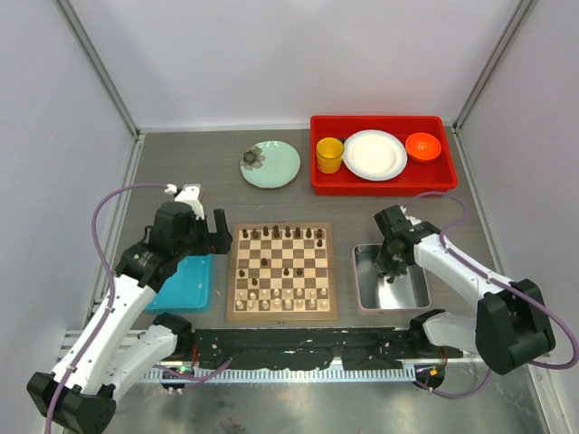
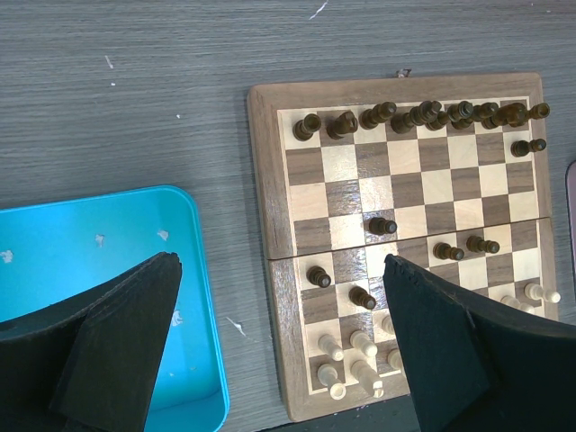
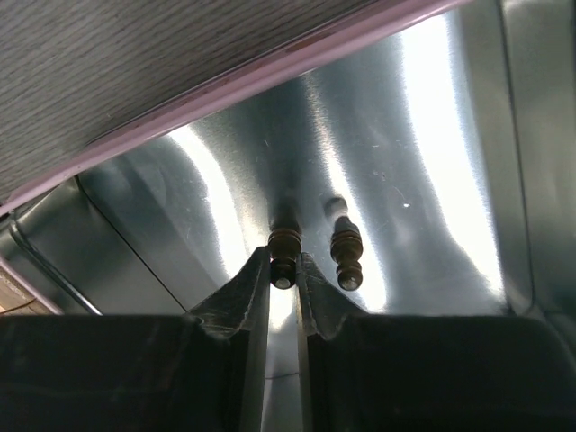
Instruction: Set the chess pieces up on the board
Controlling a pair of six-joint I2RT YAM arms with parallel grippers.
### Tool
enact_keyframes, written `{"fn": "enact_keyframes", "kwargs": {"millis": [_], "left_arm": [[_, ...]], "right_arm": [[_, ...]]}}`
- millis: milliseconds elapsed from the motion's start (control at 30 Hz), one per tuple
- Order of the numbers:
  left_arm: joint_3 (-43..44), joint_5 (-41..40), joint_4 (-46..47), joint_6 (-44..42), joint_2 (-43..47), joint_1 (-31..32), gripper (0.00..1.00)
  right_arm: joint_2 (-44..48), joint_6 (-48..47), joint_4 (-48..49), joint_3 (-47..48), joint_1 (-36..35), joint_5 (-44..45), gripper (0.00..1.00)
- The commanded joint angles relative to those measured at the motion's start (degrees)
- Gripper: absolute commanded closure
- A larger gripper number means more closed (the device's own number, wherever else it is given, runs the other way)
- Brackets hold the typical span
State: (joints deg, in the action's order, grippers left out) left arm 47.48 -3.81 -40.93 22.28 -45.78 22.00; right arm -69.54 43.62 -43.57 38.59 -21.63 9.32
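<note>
One loose dark piece (image 3: 346, 255) lies beside the pinched piece (image 3: 284, 245)

I see the grey table (image 1: 181, 163) carrying the board (image 1: 233, 271), a blue tray (image 1: 190, 285), a metal tray (image 1: 404, 296), a green plate (image 1: 282, 165) (flower motif, I think) and a red tray (image 1: 380, 186).

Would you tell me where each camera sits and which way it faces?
Top external: above, behind; faces down on table, left arm, right arm.
Left wrist: above board and blue tray, facing down; open fingers.
Right wrist: in silver tray; fingers pinching a dark piece.
Shared: board, in top and left wrist.
</note>
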Motion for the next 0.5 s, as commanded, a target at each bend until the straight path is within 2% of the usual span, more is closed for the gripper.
{"fn": "enact_keyframes", "kwargs": {"millis": [0,233,300,467], "left_arm": [[-0.02,0.56,2.17,-0.05,0.25,-0.29,0.0],[-0.02,0.65,2.08,-0.13,0.16,-0.29,0.0],[-0.11,0.65,2.08,-0.13,0.25,-0.29,0.0],[-0.02,0.56,2.17,-0.13,0.08,-0.29,0.0]], "right_arm": [[2.91,-1.51,-5.27,7.18,0.18,4.73,0.95],[-0.76,-4.59,-9.52,24.76,-1.83,7.91,0.98],[-2.79,-5.47,-6.9,29.42,-6.21,6.25,0.98],[-16.2,-7.84,-3.72,39.43,-17.82,5.1,0.98]]}}
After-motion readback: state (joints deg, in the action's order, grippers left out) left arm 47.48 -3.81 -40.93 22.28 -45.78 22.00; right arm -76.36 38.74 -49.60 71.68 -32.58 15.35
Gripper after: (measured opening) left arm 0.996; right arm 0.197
